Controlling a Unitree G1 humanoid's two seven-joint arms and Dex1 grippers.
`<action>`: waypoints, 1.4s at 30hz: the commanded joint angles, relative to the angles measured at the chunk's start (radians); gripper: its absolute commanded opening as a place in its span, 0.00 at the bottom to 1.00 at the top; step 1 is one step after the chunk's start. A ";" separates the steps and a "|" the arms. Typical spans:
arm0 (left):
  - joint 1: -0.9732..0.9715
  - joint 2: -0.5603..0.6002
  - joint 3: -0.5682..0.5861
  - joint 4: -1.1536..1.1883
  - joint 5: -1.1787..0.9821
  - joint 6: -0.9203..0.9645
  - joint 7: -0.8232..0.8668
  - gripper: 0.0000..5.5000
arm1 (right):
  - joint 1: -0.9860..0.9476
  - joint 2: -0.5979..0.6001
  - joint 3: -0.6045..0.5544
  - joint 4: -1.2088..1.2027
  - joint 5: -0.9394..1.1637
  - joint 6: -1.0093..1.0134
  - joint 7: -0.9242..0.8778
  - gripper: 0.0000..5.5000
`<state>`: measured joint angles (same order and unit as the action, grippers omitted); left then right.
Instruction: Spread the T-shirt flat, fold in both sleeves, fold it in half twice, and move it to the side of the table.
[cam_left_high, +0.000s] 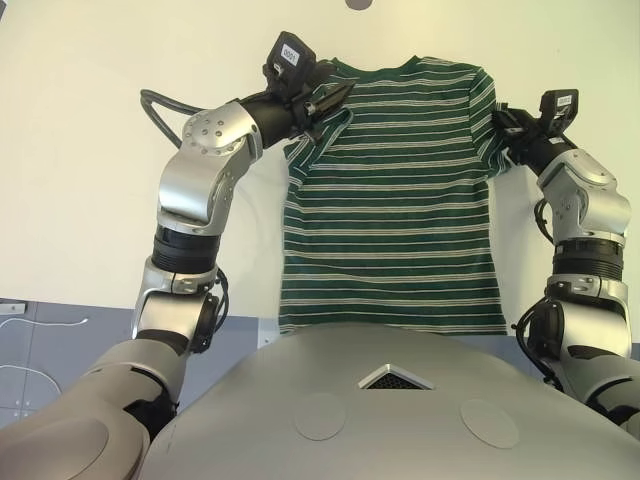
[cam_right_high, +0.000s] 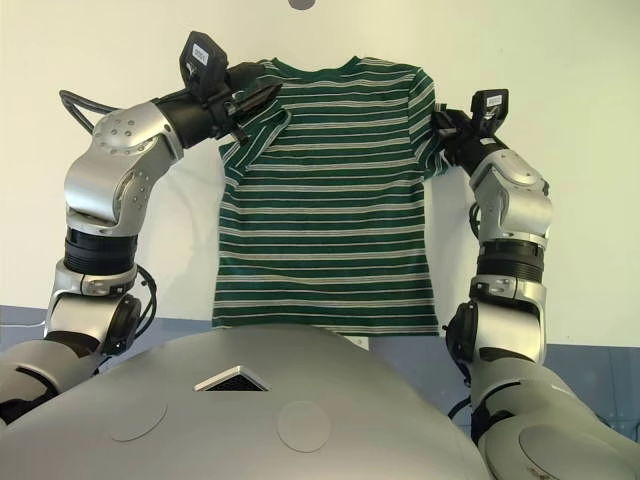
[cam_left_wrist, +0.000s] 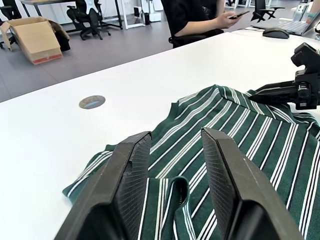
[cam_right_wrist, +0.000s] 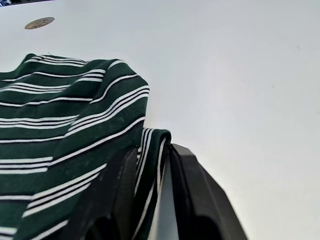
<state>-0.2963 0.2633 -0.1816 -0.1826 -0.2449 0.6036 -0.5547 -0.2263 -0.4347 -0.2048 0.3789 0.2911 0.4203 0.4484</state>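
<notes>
Right wrist view: T-shirt sleeve (cam_right_wrist: 115, 107) pinched inside right hand (cam_right_wrist: 153, 154).

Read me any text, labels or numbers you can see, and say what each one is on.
Left tag, white, on the left end effector: dark print, too small to read.
Right tag, white, on the right end effector: dark print, too small to read.
T-shirt: stripes only, no print visible.
No text can be read.
</notes>
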 joint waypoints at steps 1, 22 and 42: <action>0.038 0.061 -0.077 -0.003 0.063 -0.026 -0.027 0.33 | -0.017 -0.004 -0.019 0.019 0.027 0.060 0.015 0.07; 0.121 0.180 -0.372 0.260 0.386 -0.202 -0.083 0.33 | -0.001 0.041 -0.207 -0.082 0.226 0.127 0.009 0.05; 0.104 0.140 -0.334 0.205 0.395 -0.184 -0.056 0.33 | -0.025 -0.005 -0.030 0.019 0.003 0.076 -0.084 0.26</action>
<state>-0.2316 0.3951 -0.4953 -0.0154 0.1141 0.3599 -0.6106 -0.2438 -0.4338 -0.2540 0.3867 0.3143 0.4940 0.3751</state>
